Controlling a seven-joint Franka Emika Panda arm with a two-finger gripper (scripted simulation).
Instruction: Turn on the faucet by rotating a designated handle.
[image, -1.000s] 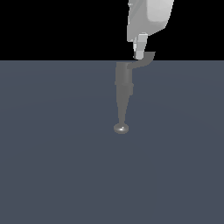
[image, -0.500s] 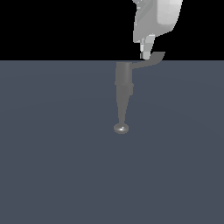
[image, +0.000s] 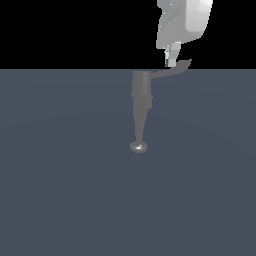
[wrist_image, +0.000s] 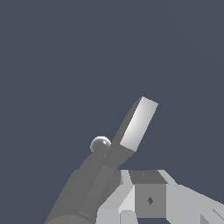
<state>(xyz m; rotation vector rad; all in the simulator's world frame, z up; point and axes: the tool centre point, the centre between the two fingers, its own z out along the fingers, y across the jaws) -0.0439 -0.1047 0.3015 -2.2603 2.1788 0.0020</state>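
Note:
The grey faucet (image: 141, 92) stands on the dark floor, its cylindrical body tapering down to a shiny knob (image: 138, 147). Its thin flat handle (image: 174, 70) sticks out toward the exterior view's right, its tip upturned. My gripper (image: 171, 61) hangs from above with its fingers pressed together, the fingertips touching the handle near its outer end. The wrist view shows the handle (wrist_image: 138, 124) as a pale flat bar rising from the faucet body (wrist_image: 83, 190), the knob (wrist_image: 100, 145) beside it, and my gripper (wrist_image: 140, 194) close behind the handle's base. Nothing is held between the fingers.
A flat dark grey floor (image: 60, 190) spreads all around the faucet. Behind it the background is black.
My gripper has moved toward the exterior view's right, and the handle has swung that way with it, now reaching further out from the body.

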